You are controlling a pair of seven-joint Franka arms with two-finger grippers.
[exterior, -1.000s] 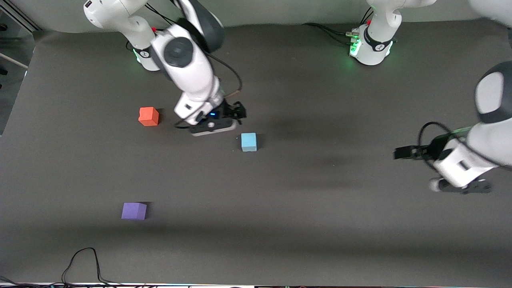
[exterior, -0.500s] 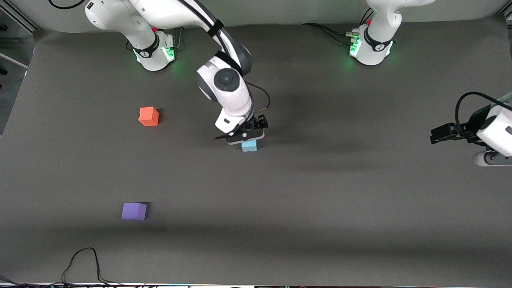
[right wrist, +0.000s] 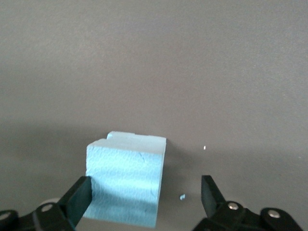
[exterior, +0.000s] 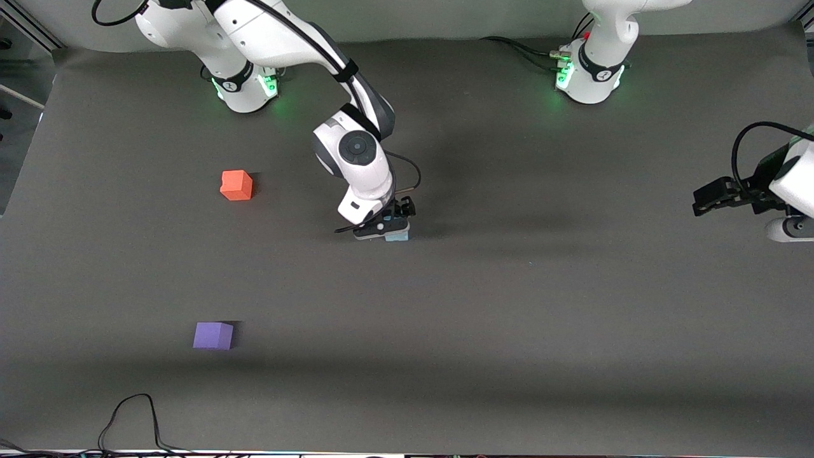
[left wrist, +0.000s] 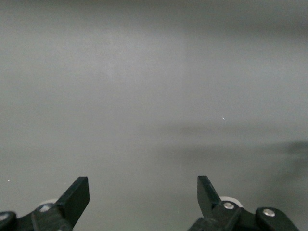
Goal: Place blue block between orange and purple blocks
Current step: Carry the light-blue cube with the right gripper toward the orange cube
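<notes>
The light blue block [exterior: 398,236] sits on the dark mat mid-table, mostly covered by my right gripper [exterior: 389,230]. In the right wrist view the blue block [right wrist: 126,183] lies below the open fingers of the right gripper [right wrist: 144,195], touching neither. The orange block [exterior: 236,185] sits toward the right arm's end, farther from the front camera. The purple block [exterior: 213,335] sits nearer to the front camera. My left gripper [exterior: 725,194] hangs open and empty over the left arm's end; it also shows in the left wrist view [left wrist: 143,195].
A black cable [exterior: 133,416] loops at the mat's front edge near the purple block. A small blue crumb [right wrist: 182,197] lies on the mat beside the blue block.
My right gripper has come down toward the blue block. My left arm has drawn back toward its end of the table.
</notes>
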